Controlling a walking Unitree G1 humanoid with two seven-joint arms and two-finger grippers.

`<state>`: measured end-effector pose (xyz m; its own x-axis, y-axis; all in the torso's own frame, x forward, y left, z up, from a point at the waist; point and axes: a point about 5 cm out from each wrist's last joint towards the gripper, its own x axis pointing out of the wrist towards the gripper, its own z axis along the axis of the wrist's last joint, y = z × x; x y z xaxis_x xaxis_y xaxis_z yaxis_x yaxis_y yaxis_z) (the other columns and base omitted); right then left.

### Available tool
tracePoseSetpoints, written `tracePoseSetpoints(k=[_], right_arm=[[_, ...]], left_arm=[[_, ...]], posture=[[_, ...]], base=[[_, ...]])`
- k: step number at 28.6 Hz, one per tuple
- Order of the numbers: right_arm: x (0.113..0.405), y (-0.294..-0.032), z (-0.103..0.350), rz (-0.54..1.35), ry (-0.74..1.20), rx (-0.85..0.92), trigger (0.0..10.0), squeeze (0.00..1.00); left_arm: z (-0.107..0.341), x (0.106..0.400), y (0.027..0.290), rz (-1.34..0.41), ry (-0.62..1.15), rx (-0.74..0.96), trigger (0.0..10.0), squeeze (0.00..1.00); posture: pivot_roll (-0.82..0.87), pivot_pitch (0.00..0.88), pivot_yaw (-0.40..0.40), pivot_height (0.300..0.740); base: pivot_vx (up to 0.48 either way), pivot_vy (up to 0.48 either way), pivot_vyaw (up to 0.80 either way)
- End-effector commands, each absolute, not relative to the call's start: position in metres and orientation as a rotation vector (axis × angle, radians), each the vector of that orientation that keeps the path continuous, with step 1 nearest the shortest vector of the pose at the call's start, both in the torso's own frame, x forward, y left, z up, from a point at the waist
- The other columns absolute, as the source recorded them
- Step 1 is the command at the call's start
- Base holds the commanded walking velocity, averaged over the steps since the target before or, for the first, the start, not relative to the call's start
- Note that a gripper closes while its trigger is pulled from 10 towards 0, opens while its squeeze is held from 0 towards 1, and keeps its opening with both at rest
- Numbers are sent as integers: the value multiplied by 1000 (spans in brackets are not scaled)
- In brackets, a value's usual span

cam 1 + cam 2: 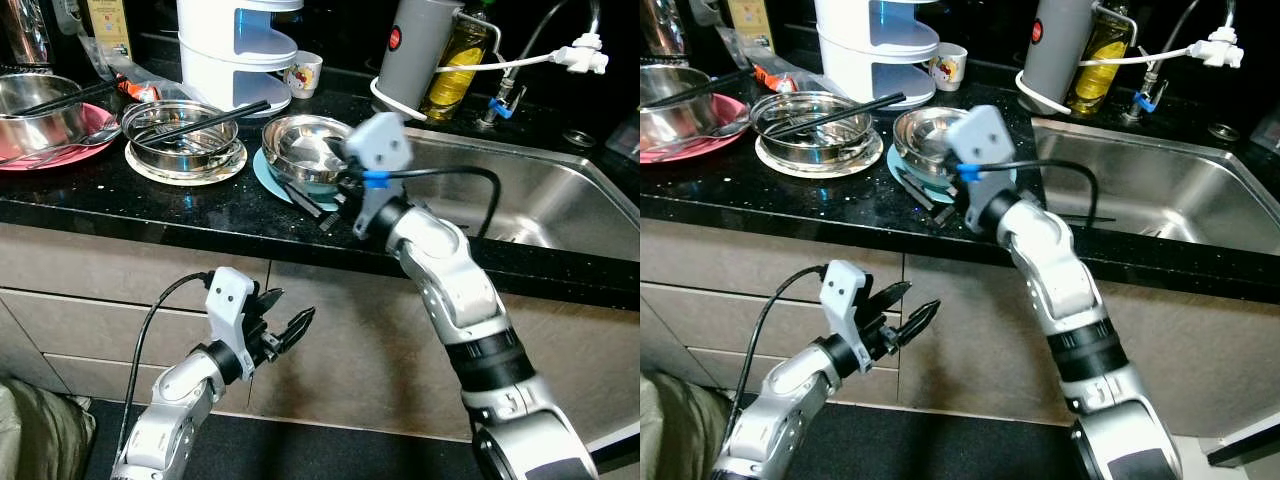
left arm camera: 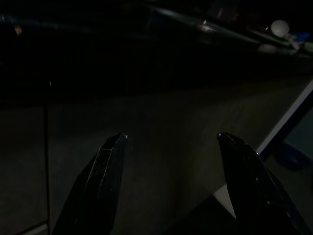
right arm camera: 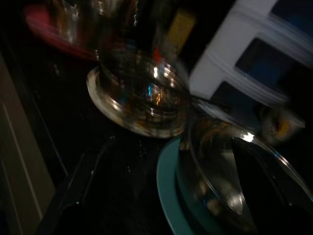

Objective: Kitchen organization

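Note:
A steel bowl (image 1: 305, 145) sits on a teal plate (image 1: 265, 172) near the front edge of the black counter (image 1: 150, 205). My right gripper (image 1: 318, 210) is at that bowl's near side and is open. In the right wrist view, one finger (image 3: 78, 186) lies over the counter and the other finger (image 3: 264, 186) over the bowl (image 3: 220, 171). To the left, a second steel bowl (image 1: 180, 135) with black chopsticks (image 1: 215, 118) across it rests on a white plate. My left gripper (image 1: 285, 325) hangs open below the counter, in front of the cabinet.
A steel bowl on a pink plate (image 1: 45, 150) stands at the far left. Behind are a white stacked container (image 1: 235, 50), a small cup (image 1: 303, 73), a grey flask (image 1: 420, 50) and an oil bottle (image 1: 458, 60). The steel sink (image 1: 540, 200) lies to the right.

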<state>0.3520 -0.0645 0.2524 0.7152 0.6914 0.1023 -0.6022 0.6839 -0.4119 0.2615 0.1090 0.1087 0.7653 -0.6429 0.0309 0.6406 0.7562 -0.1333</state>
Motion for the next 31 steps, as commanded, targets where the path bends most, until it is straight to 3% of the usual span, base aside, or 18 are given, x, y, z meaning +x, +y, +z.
tracePoseSetpoints(k=[1,15,21,29,30,31], right_arm=[[362,-73,239,679,-165,-418,10000,0],[398,-80,240,560,2,-331,10000,0],[403,-94,231,622,151,-509,10000,0],[409,-107,240,577,183,-580,10000,0],[409,-107,242,575,176,-584,1882,0],[409,-107,244,572,167,-585,0,0]], left_arm=[[107,258,106,-710,31,-137,10000,0],[117,259,116,-674,2,-106,10000,0],[112,257,111,-694,22,-104,10000,0],[113,257,106,-708,25,-114,10000,0],[113,257,105,-708,24,-116,10000,0],[112,257,105,-709,24,-117,10000,0]], posture=[[151,0,-215,740],[184,0,-232,740],[179,0,-228,740],[158,0,-220,740],[160,0,-222,740],[159,0,-222,740]], base=[[0,0,0],[0,0,0],[0,0,0],[0,0,0],[0,0,0],[0,0,0]])
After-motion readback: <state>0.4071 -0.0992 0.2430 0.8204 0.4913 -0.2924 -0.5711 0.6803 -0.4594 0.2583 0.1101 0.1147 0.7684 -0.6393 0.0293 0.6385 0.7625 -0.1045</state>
